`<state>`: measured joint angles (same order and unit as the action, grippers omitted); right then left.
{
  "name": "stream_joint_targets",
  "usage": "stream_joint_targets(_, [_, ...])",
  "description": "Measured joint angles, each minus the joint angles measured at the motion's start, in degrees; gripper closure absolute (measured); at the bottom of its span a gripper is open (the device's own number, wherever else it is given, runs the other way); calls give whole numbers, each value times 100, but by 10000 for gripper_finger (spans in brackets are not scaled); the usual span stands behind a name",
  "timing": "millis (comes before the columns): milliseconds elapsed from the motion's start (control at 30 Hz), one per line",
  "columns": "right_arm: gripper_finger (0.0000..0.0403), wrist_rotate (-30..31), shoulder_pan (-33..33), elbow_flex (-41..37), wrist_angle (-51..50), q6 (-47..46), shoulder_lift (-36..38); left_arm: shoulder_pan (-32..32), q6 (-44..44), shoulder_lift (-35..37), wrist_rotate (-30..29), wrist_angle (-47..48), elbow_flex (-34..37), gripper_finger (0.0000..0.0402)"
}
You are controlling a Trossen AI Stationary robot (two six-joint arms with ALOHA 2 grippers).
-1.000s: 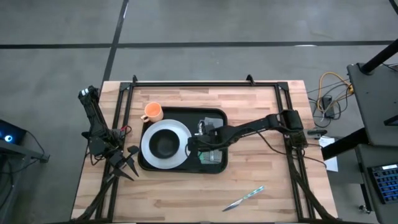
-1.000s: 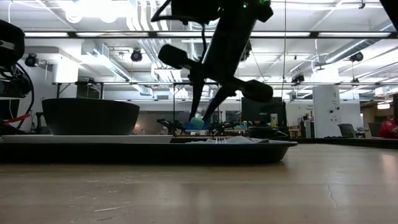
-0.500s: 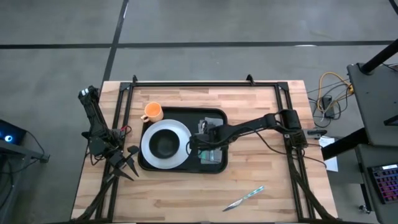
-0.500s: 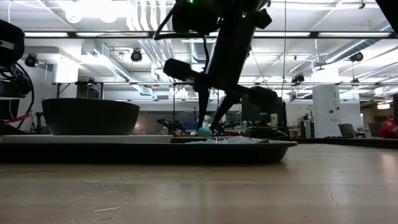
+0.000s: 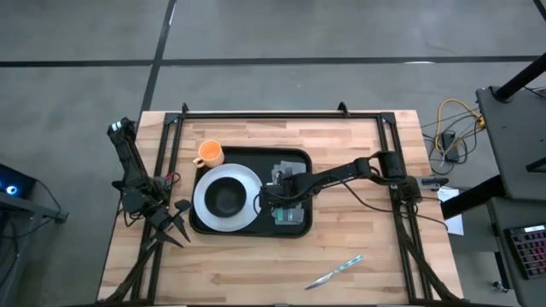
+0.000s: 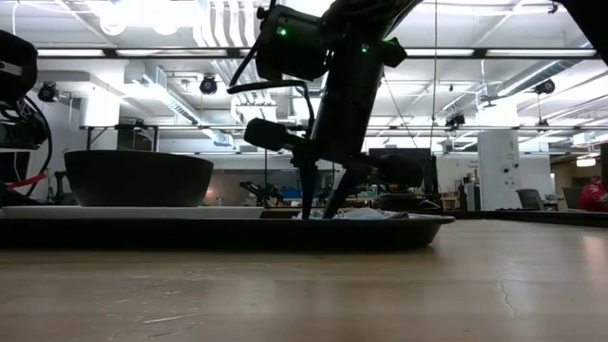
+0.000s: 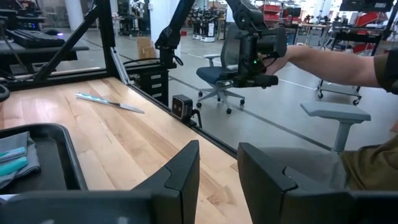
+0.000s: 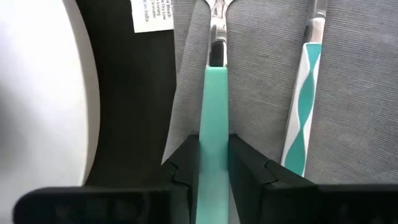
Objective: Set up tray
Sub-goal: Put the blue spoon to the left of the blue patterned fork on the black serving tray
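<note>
The black tray (image 5: 294,157) lies mid-table, with a white plate (image 5: 203,189) and a black bowl (image 5: 226,198) on its left part. A grey napkin (image 8: 261,74) covers its right part. On the napkin lie a teal-handled utensil (image 8: 212,81) and a utensil with a teal-and-white striped handle (image 8: 301,93). My right gripper (image 5: 277,203) stands over the napkin, shut on the teal handle, its fingertips down at tray level (image 6: 318,211). My left gripper (image 5: 177,223) waits open at the table's left edge. My right gripper pinches the two long sides of the teal handle (image 8: 212,121) between its two fingers (image 8: 186,155). The fingers come steeply from above. The utensil lies flat on the napkin, its metal end (image 8: 216,18) pointing away from the fingers.
An orange cup (image 5: 209,153) stands in the tray's far left corner. A knife (image 5: 335,271) lies near the table's front right. A black frame borders the table's sides and far edge. A person's arm (image 7: 336,62) shows beyond the table.
My right gripper has gone down toward the napkin with the teal-handled utensil. The utensil's teal end hung above the tray a second ago and is now down at napkin level.
</note>
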<state>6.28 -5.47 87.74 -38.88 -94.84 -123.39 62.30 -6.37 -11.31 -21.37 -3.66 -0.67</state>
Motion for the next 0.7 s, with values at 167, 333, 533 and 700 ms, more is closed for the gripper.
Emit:
stream_joint_targets(167, [320, 60, 8, 2, -45, -81, 2, -2, 0, -2, -2, 0, 0, 311])
stream_joint_targets(333, [323, 78, 10, 68, -111, 57, -6, 0, 0, -2, 0, 0, 0, 311])
stream_joint_targets(533, [333, 99, 20, 218, -231, 257, -16, 0, 0, -2, 0, 0, 0, 311])
stream_joint_targets(700, [324, 135, 32, 374, -559, 284, -15, 0, 0, -2, -1, 0, 2, 311])
